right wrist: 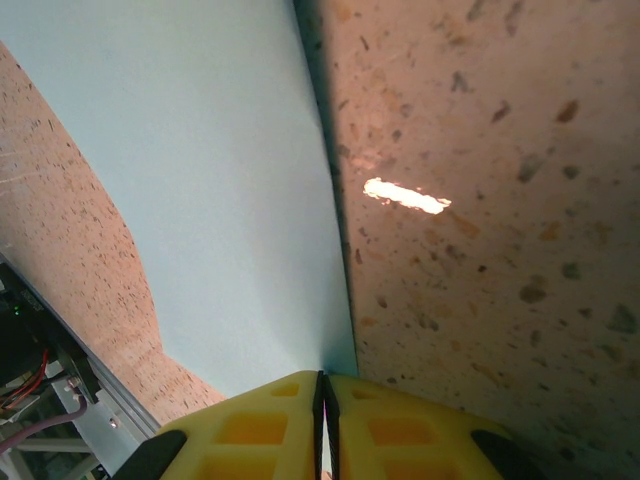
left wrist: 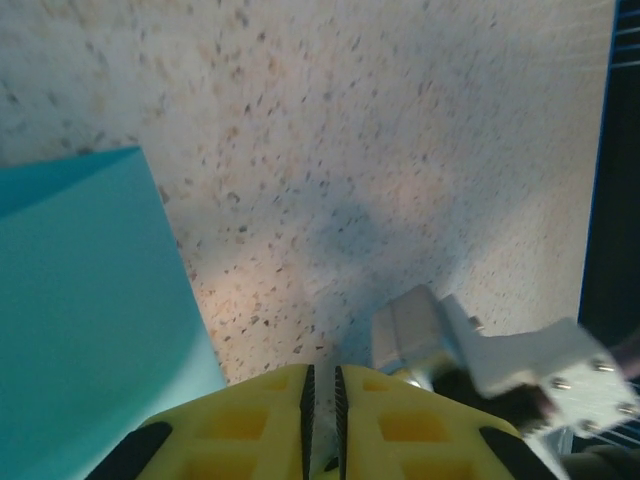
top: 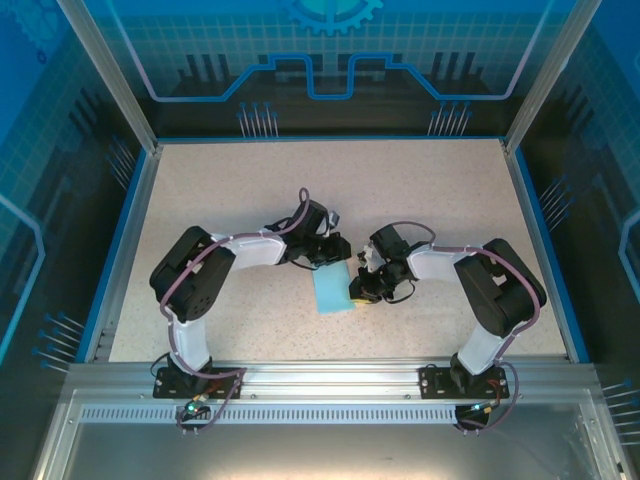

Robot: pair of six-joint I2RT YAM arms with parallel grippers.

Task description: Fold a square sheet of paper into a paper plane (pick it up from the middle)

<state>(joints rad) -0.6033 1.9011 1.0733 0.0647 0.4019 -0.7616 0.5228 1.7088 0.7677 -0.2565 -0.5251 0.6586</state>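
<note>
In the right wrist view the right gripper sits at the bottom centre of the frame, its yellow fingers pressed together with no gap. The long right edge of the square sheet of paper runs straight down into that seam, and a dark shadow follows the edge. I cannot tell whether the tips pinch the edge or only press on it.

In the left wrist view the left gripper is also at the bottom centre. Its fingers are drawn in to a thin slit with nothing between them. The light blue paper lies flat at the lower left, just beside the fingers rather than between them.

From above, the paper lies in the middle of the frame as an upright rectangle, narrower than a square. The left gripper is at its top edge and the right gripper at its right edge. The speckled table stretches bare beyond them to the blue back wall.

By its shape I judge the sheet to be folded once, so the step in hand is setting the centre crease. No pointed dart form shows yet, so most of the folding lies ahead. The next move calls for one gripper to pin the paper flat while the other spreads its fingers and lifts a corner or edge of this thin, slippery sheet without dragging the whole piece.
</note>
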